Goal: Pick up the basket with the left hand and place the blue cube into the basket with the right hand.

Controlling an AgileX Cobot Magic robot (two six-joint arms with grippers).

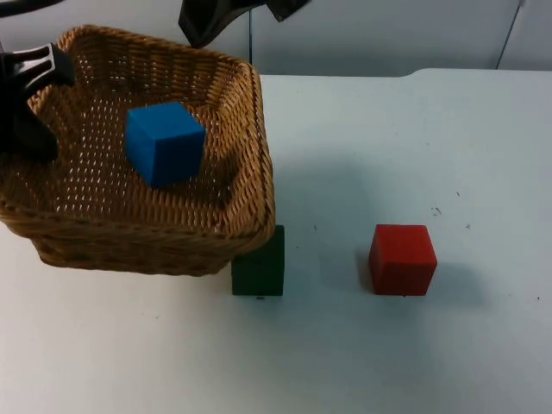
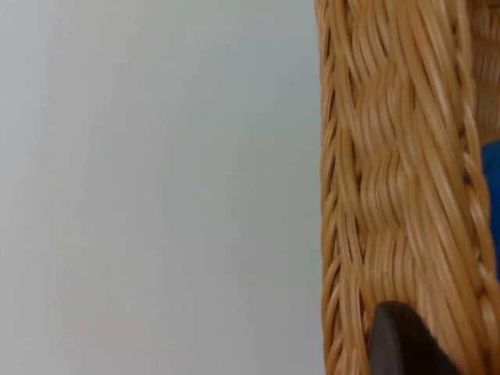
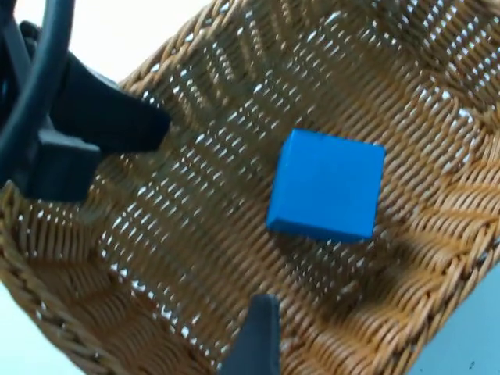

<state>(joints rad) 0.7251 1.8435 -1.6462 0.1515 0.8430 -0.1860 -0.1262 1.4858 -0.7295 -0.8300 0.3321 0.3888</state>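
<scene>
The blue cube lies inside the basket, directly below the right gripper, whose fingers' spread I cannot tell. The left gripper pinches the basket's left rim.

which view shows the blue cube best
The right wrist view: the blue cube lies whole and near on the basket floor. The top view shows it whole too, but farther off. The left wrist view catches just a blue sliver past the basket's rim.
</scene>
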